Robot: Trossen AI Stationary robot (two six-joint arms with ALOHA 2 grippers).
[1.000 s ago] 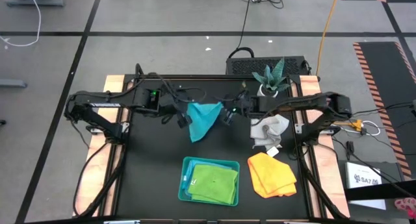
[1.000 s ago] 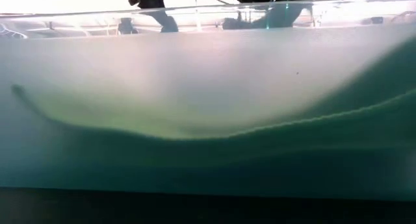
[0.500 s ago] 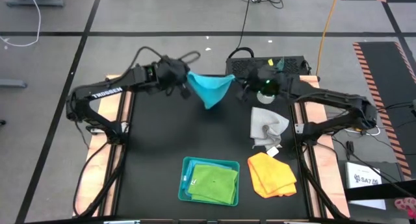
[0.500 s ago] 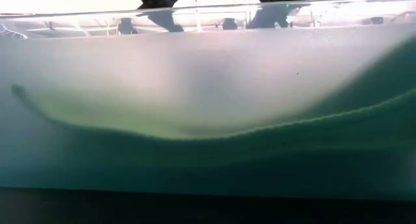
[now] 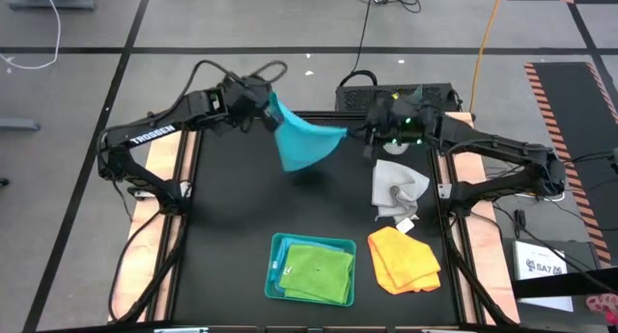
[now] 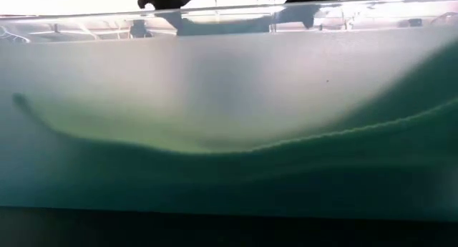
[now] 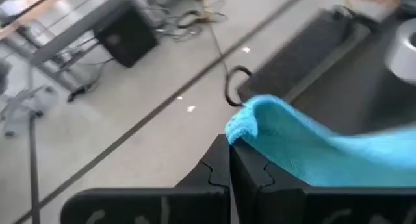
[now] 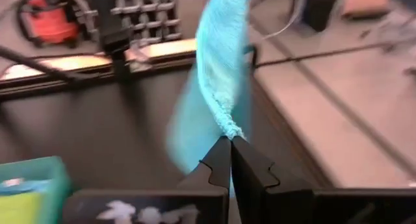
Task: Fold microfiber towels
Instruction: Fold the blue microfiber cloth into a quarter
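Jaws of both grippers pinch one turquoise towel [image 5: 301, 140]; four other towels lie below.

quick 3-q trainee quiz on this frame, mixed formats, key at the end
1. True or false: both grippers are shut on the turquoise towel.
2. What lies in the teal tray? A) yellow-orange towel B) lime green towel C) nothing
3. Fill in: the pale grey towel lies on the table just behind the ____ towel.

Key: 1 true: left gripper and right gripper each pinch a corner. 2 B, lime green towel. 3 yellow-orange.
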